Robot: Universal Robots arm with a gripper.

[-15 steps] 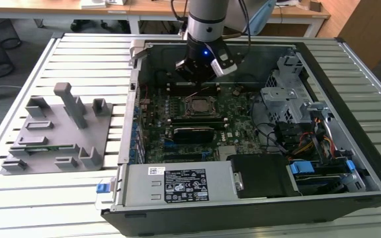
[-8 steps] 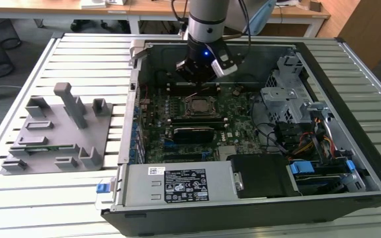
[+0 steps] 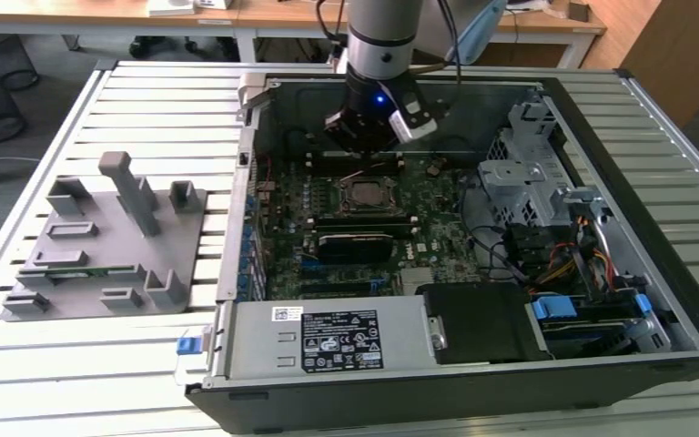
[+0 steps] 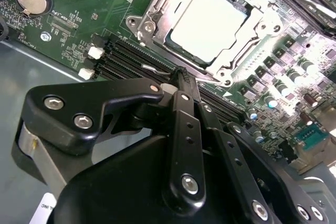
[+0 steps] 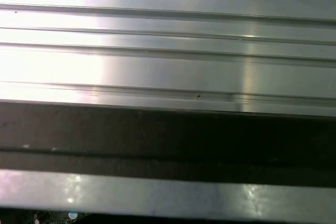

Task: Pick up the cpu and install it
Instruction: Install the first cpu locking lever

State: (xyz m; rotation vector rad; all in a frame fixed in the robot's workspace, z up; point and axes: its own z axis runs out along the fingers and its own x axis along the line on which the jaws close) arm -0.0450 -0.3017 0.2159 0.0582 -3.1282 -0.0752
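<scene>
You can see white printed labels on the power supply [image 3: 325, 339], their print too small to read; white lettering on the motherboard [image 4: 68, 14] is partly legible.

Silver-grey cylindrical robot arm [image 3: 381, 27] w/ a darker band round its lower end; below it a black wrist block carrying a small blue light; a white-grey box-shaped module clipped to one side; dark cables run up alongside the arm; matte black, smooth-edged linkage gripper [image 4: 181, 85] in the second wrist view, bars joined by round silver screw heads; a silver-grey metal part w/ a white label near its base.
</scene>
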